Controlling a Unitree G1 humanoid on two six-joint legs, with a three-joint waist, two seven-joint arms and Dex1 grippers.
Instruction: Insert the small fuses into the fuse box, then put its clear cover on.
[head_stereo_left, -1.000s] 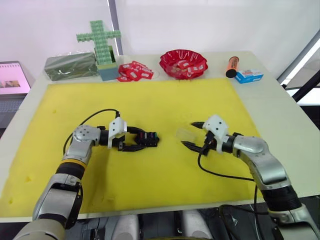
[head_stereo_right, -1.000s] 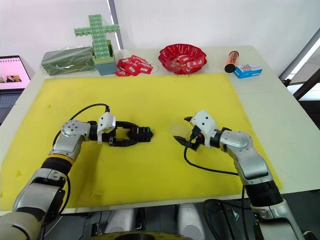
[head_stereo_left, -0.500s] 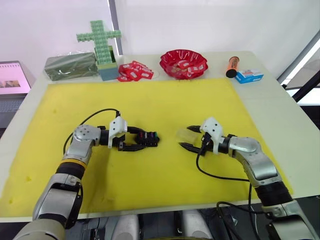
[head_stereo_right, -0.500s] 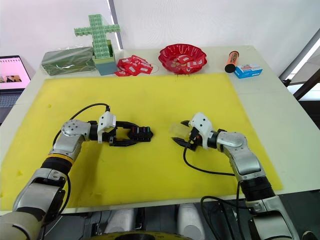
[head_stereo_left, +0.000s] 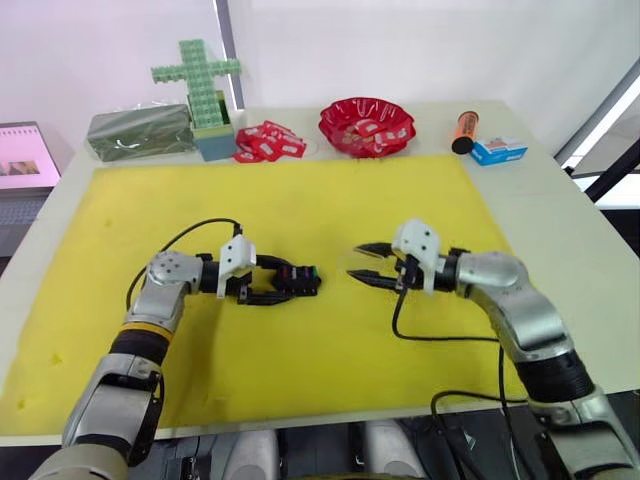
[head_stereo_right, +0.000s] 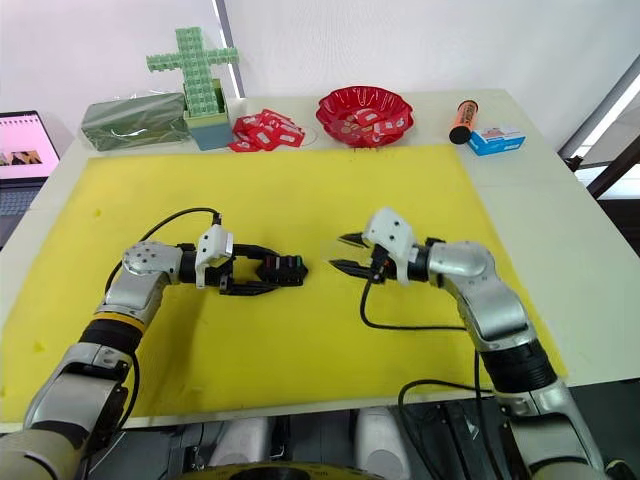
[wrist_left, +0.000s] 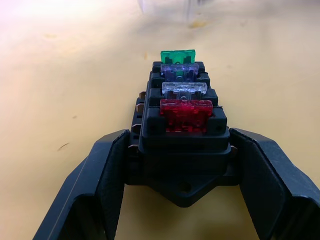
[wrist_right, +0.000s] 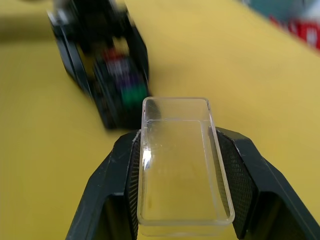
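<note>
Fuses (wrist_left: 182, 95), red, grey, purple and green, sit in a row in the box (wrist_left: 180, 145), which the left pincer (head_stereo_left: 275, 285) clamps on the yellow mat (head_stereo_left: 300, 205). The right pincer (wrist_right: 177, 200) grips the cover (wrist_right: 177, 165) just beside the box, apart from it.

I can read no text, label, brand or number anywhere in these views. The small blue box (head_stereo_left: 498, 151) at the far right of the surface (head_stereo_left: 520, 200) carries print, but it is too small for me to make out. The same goes for the orange tube (head_stereo_left: 464, 131) beside it, the red packets (head_stereo_left: 270, 142) and the laptop screen (head_stereo_left: 28, 157) at the far left. The fuses (wrist_left: 184, 95) seated in the fuse box (wrist_left: 179, 135) show no legible rating marks.
</note>
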